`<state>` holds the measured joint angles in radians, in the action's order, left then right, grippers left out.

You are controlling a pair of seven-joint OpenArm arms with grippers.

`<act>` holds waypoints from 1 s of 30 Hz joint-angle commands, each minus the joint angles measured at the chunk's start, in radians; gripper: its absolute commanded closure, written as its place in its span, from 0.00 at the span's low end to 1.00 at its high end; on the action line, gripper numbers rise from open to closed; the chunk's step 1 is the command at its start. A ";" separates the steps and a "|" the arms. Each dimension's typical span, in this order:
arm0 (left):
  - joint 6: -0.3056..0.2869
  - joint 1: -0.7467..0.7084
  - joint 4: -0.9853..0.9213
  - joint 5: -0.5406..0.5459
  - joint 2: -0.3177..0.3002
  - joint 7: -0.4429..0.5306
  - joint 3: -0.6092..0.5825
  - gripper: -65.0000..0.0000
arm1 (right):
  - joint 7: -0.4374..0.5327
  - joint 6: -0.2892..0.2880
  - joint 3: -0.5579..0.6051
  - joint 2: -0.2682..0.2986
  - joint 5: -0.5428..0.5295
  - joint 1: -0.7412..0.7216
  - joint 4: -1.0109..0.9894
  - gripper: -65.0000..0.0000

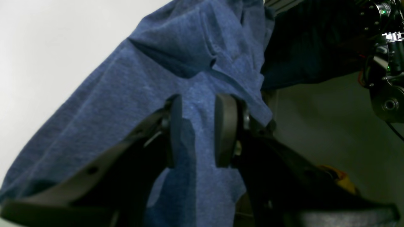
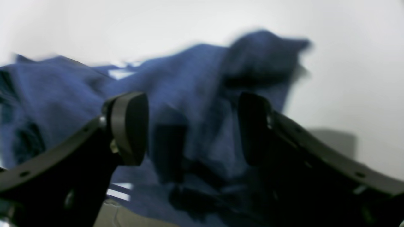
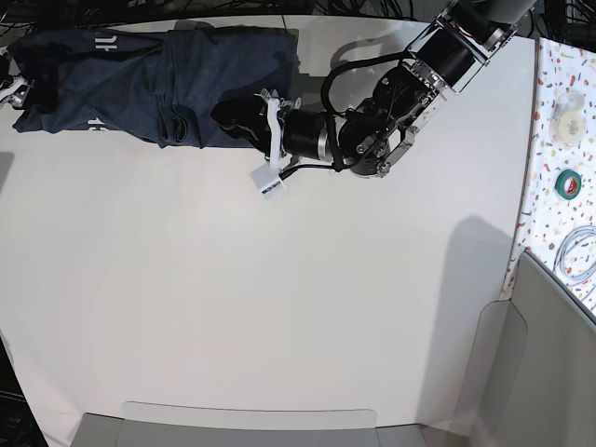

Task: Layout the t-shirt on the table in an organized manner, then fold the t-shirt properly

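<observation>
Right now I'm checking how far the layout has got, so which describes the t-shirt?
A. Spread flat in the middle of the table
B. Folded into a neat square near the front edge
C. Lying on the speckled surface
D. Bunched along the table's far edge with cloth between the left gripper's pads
D: the base view shows the t-shirt bunched at the far edge of the table, and the left wrist view shows its cloth between the pads of the left gripper.

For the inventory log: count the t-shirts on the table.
1. The t-shirt lies bunched at the table's far edge, upper left in the base view; another could hide beneath.
</observation>
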<state>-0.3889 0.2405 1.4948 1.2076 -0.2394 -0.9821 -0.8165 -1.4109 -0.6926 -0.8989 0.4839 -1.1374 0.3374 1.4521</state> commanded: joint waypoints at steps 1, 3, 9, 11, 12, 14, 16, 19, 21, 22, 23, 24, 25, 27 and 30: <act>-0.008 0.016 0.016 0.022 0.004 0.016 0.006 0.73 | 0.015 -0.006 -0.016 0.031 -0.002 -0.004 0.016 0.33; -0.008 0.001 0.016 0.022 0.004 0.016 0.010 0.73 | 0.015 -0.006 -0.022 0.035 0.030 -0.001 0.016 0.33; -0.008 -0.003 0.011 0.022 0.004 0.016 0.010 0.73 | 0.015 -0.006 -0.107 0.035 0.133 0.001 0.017 0.33; -0.008 -0.003 0.011 0.022 0.004 0.016 0.010 0.73 | 0.015 -0.006 -0.113 0.035 0.168 -0.002 0.017 0.33; -0.008 -0.003 0.011 0.022 0.004 0.016 0.010 0.73 | 0.015 -0.006 -0.113 0.034 0.182 -0.002 0.017 0.33; -0.008 -0.003 0.011 0.022 0.004 0.016 0.010 0.73 | 0.015 -0.006 -0.108 0.026 0.202 -0.004 0.014 0.33; -0.008 -0.003 0.011 0.022 0.004 0.016 0.010 0.73 | 0.015 -0.006 -0.105 0.023 0.205 -0.018 0.009 0.33; -0.008 -0.003 0.011 0.022 0.004 0.018 0.010 0.73 | 0.015 -0.006 -0.085 0.006 0.210 -0.033 0.009 0.33; -0.008 -0.003 0.011 0.022 0.004 0.021 0.010 0.73 | 0.015 -0.006 -0.068 0.000 0.210 -0.033 0.008 0.33; -0.008 -0.003 0.011 0.022 0.004 0.021 0.010 0.73 | 0.015 -0.006 -0.056 -0.001 0.210 -0.034 0.008 0.33; -0.008 -0.003 0.011 0.022 0.004 0.021 0.010 0.73 | 0.015 -0.006 -0.047 -0.001 0.210 -0.041 0.006 0.33; -0.008 -0.003 0.011 0.022 0.004 0.022 0.010 0.73 | 0.015 -0.006 -0.038 -0.001 0.210 -0.042 0.006 0.33; -0.008 -0.003 0.011 0.022 0.004 0.022 0.010 0.73 | 0.015 -0.006 -0.033 -0.003 0.210 -0.045 -0.001 0.33; -0.008 -0.003 0.011 0.022 0.004 0.022 0.010 0.73 | 0.015 -0.006 -0.029 -0.003 0.210 -0.047 -0.032 0.33; -0.008 -0.003 0.011 0.022 0.004 0.024 0.010 0.73 | 0.015 -0.006 -0.035 0.006 0.211 -0.059 -0.086 0.33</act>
<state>-0.3889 0.2211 1.4918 1.2076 -0.2386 -0.9806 -0.8135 -1.3884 -0.6914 -0.9249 0.4671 -0.9421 0.2813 1.3621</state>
